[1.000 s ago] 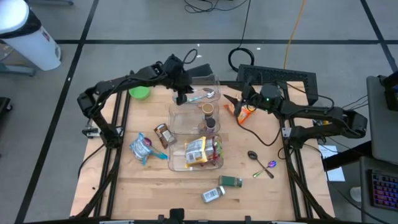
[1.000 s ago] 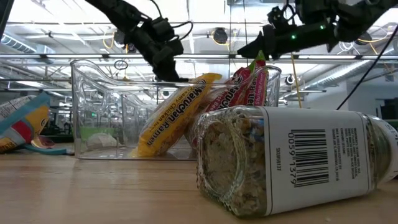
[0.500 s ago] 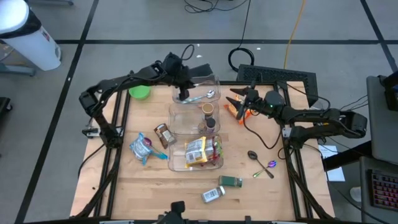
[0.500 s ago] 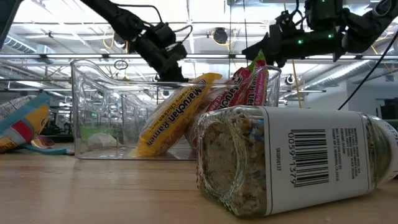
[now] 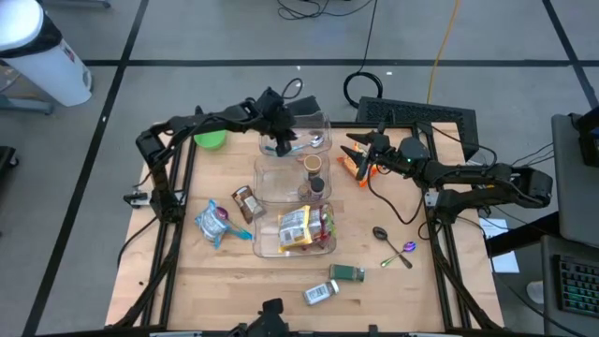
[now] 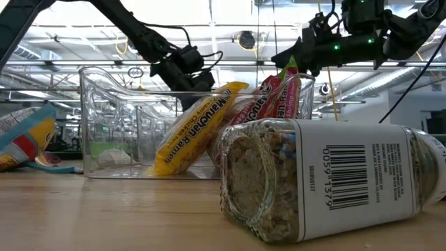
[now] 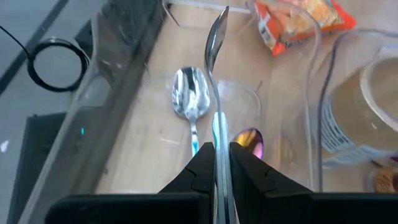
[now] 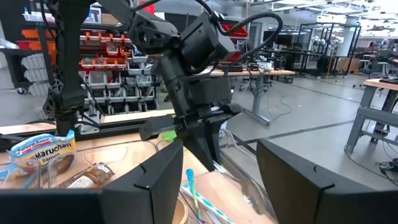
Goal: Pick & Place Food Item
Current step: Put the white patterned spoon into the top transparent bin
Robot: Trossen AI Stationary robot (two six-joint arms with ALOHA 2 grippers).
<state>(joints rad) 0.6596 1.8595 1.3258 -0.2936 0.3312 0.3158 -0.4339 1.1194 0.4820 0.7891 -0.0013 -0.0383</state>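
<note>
My left gripper is over the far clear bin, shut on a teal-handled spoon. A silver spoon and a purple spoon lie on that bin's floor. My right gripper is open and empty, high above an orange food packet that lies on the table right of the bin. The right wrist view looks between its wide-apart fingers at the left gripper and the spoon's handle. My left gripper pinches the spoon's teal handle between its two fingers. The spoon lies along the fingers and reaches out past their tips, its bowl seen edge-on. The fingers slant down into the bin from above. The spoon is clear of the bin's floor.
A middle bin holds two jars, and a near bin holds ramen packets. Snack packets lie at the left, two spoons at the right, two jars near the front edge. A green bowl stands far left.
My left gripper has gone a little toward the table's right edge and down over the far bin, keeping hold of the spoon. My right gripper has shifted slightly toward the table's right, over the orange packet.
</note>
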